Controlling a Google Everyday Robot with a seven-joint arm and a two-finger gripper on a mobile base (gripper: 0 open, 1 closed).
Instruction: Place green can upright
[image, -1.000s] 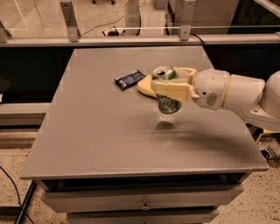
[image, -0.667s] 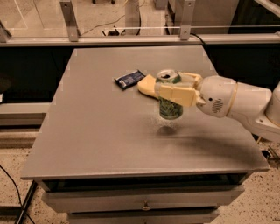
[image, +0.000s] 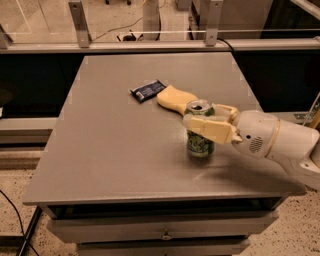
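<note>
The green can stands upright on the grey table, right of the middle, with its silver top and pull tab facing up and its base at the table surface. My gripper reaches in from the right and is opening around the can's upper half. One cream finger crosses the front of the can. The other finger runs behind it. The can's lower, green-patterned part shows below the front finger.
A dark blue snack packet lies flat behind and to the left of the can. My white arm hangs over the table's right front corner. A rail with metal posts runs behind the table. Drawers sit under the front edge.
The gripper has moved the can down and toward the front of the table. The can hung above the surface before and now stands at table level.
</note>
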